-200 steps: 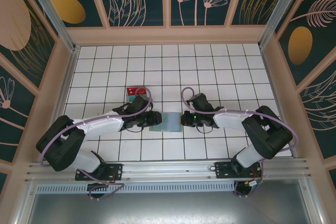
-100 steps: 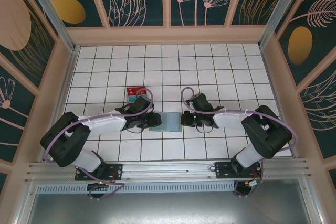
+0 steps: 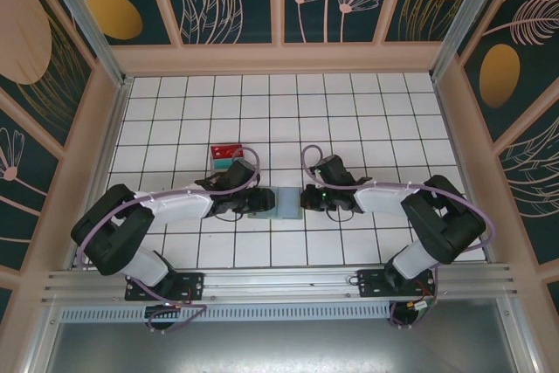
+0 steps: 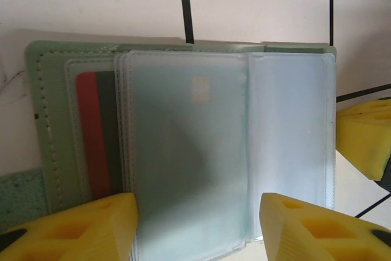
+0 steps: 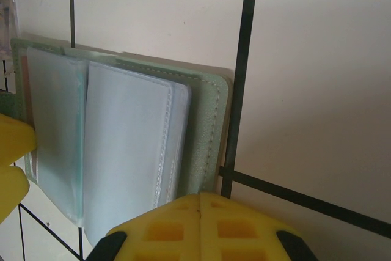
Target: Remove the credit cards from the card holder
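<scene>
Left hand (image 4: 198,212) slid onto the card holder (image 4: 183,145), half-open and empty, right hand (image 5: 198,212) shut; red card (image 4: 91,132) still inside, two cards (image 3: 227,156) already out beyond it.

card holder (image 4: 46,120) open flat, grey-green cover w/ clear sleeves; red card (image 4: 91,132) in left sleeve.

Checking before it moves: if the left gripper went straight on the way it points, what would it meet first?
The open card holder: its clear sleeves lie straight ahead between the jaws of the left gripper, apparently close, though depth is unclear.
</scene>
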Available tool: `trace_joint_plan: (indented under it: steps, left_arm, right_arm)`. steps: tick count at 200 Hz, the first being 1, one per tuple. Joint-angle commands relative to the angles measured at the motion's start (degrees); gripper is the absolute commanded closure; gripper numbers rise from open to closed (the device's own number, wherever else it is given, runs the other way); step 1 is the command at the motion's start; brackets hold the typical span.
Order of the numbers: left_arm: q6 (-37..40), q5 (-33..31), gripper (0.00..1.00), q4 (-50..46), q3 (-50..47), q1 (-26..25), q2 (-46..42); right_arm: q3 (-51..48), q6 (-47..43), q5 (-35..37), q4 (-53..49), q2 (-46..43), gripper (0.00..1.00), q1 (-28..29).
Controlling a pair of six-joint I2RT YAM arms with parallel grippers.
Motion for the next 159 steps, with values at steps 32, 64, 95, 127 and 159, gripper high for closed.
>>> trace_joint_plan:
  steps: [32,64,95,127,159]
  left_arm:
    - [0.43,6.58,0.42,3.71,1.31,-1.1,2.51]
    - [0.43,6.95,0.43,4.55,1.45,-1.14,1.56]
    - [1.36,3.18,0.43,0.87,2.59,-1.19,0.09]
    - [1.81,-0.39,0.43,-2.25,2.46,-1.19,-0.15]
    - [2.2,-4.63,0.43,-4.74,2.76,-1.18,-1.77]
  right_arm:
    - [-0.23,0.08,-0.16,-2.01,2.97,1.0,0.76]
    - [-0.23,-0.01,-0.11,-2.01,3.06,1.0,0.76]
    - [0.02,-0.14,-0.33,-2.06,3.48,1.0,0.76]
    - [0.38,-0.27,0.06,-2.51,3.57,1.0,0.76]
    - [0.34,-0.37,0.49,-2.78,3.23,1.0,0.76]
